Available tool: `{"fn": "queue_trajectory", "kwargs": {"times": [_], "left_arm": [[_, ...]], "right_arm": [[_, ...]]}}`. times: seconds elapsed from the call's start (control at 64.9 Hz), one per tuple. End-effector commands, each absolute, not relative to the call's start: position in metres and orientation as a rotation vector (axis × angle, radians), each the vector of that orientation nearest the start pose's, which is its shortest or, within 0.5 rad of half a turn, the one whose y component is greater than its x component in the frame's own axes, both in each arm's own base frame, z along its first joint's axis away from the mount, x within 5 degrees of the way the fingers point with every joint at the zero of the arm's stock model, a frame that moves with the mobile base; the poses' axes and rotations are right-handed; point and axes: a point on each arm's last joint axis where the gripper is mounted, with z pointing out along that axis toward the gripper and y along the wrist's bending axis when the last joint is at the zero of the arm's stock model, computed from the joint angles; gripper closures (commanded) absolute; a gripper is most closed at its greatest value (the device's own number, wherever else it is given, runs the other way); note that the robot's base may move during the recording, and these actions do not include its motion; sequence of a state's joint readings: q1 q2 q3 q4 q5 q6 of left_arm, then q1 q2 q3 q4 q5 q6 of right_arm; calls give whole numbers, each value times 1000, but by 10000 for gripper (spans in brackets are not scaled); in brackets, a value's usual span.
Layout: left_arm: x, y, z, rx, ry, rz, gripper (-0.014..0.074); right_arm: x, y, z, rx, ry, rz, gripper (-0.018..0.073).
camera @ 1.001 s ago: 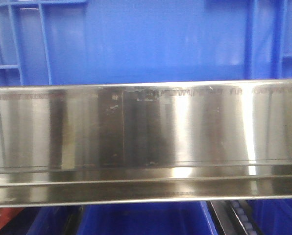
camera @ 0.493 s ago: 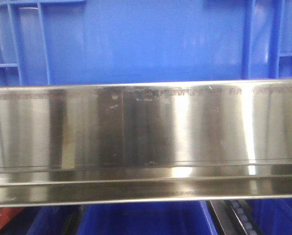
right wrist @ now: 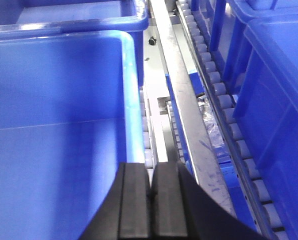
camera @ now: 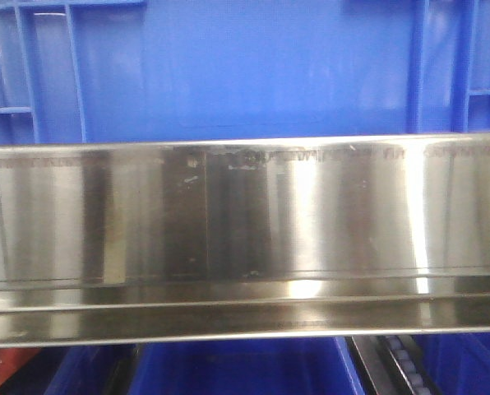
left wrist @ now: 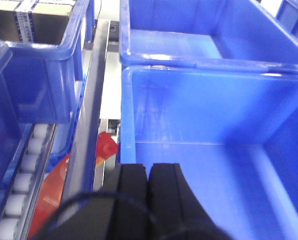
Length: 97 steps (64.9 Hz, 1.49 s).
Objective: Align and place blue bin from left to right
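The blue bin [camera: 245, 74] fills the top of the front view, its smooth wall and corner ribs rising behind a steel rail. In the left wrist view I look into its empty inside; my left gripper [left wrist: 148, 172] is shut, with nothing between the fingers, just inside the bin's left wall [left wrist: 127, 125]. In the right wrist view my right gripper [right wrist: 152, 172] is shut too, hovering over the same blue bin's right rim [right wrist: 131, 100], between that wall and the roller track.
A brushed steel rail [camera: 245, 222] crosses the front view. Another blue bin [left wrist: 189, 30] stands right behind. A tub holding a cardboard box [left wrist: 34, 25] is at the left. Roller tracks [right wrist: 224, 100] and more blue bins [right wrist: 279, 100] flank the right. A red packet [left wrist: 106, 145] lies under the left rail.
In the front view the bin's right-hand ribs have shifted slightly to the left and stand straighter. The rail has not moved.
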State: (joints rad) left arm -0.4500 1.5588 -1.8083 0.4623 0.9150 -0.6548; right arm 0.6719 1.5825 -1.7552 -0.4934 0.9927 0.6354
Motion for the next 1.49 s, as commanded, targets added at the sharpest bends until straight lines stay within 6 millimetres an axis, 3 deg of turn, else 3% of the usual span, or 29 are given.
{"fn": "queue_trajectory", "kwargs": {"times": [0.0,0.231,0.493,0.709,0.924,1.124,1.479], "left_arm": [[307,-116,476,-134,2052,-154,707],[279,-110,477,-71,1955,-231,707],[226,-95,477,31,1719,-390,707],[179,-80,457,105,1558,-483,707],[135,-66,432,205,1405,-499,707],[112,-60,407,295,1322,-482,707],[93,-48,408,266,1297,-465,707]], "right_arm": [[285,180,451,-134,2138,136,638],[259,166,457,-195,1998,247,638],[195,127,455,-274,1778,378,638],[143,93,452,-375,1572,399,638],[107,68,427,-424,1488,387,638],[87,54,414,-423,1424,414,638],[80,49,415,-412,1399,420,638]]}}
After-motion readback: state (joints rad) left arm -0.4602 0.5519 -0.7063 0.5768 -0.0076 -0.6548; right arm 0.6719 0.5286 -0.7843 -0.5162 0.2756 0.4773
